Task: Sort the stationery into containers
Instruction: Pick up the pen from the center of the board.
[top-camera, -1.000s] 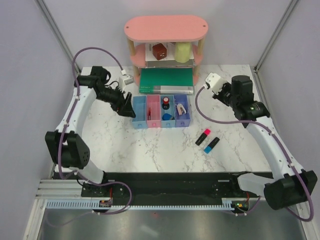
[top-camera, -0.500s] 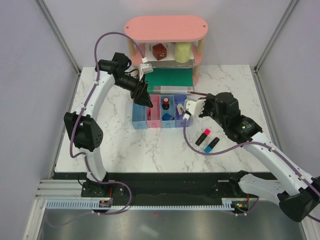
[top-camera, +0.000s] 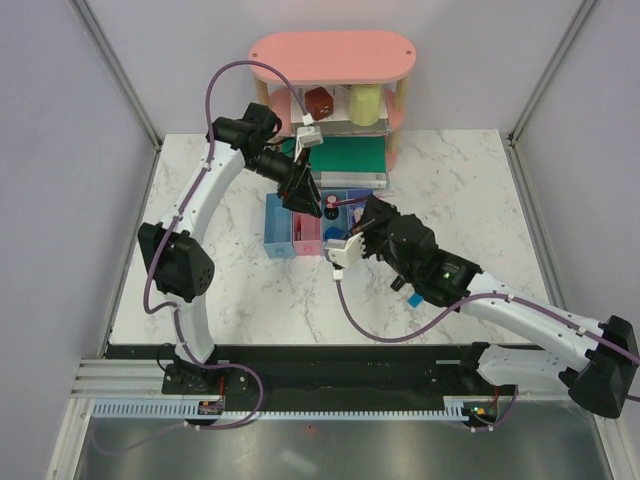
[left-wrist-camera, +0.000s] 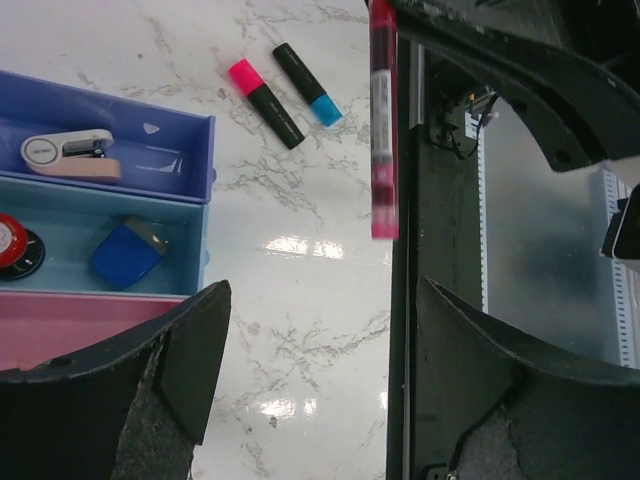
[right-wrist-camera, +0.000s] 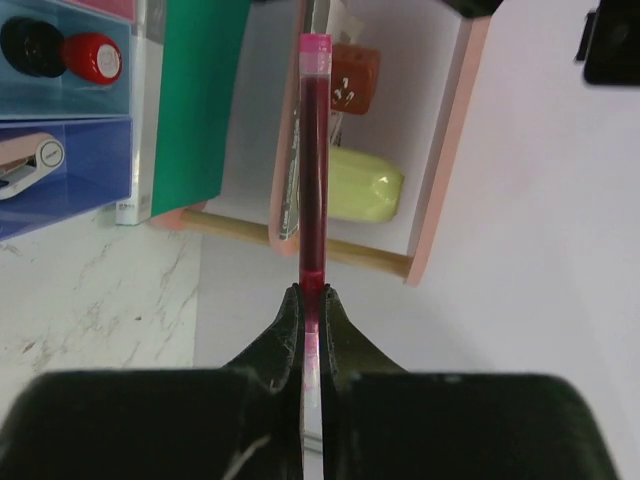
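Right gripper (right-wrist-camera: 311, 300) is clamped on the near end of the red pen (right-wrist-camera: 313, 160). The pen is aloft by the bins, tip aimed at the left gripper. Left gripper (left-wrist-camera: 320, 335) has its fingers spread wide, holding nothing, close to the pen. The pink bin (left-wrist-camera: 60, 320) has a red item in it. Probably a handover or a drop: line the pen up along the bin, go low before letting go, and mind the crowded arms.

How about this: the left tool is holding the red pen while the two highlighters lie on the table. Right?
No, the right tool is holding the red pen, as the right wrist view shows. The two highlighters do lie on the table.
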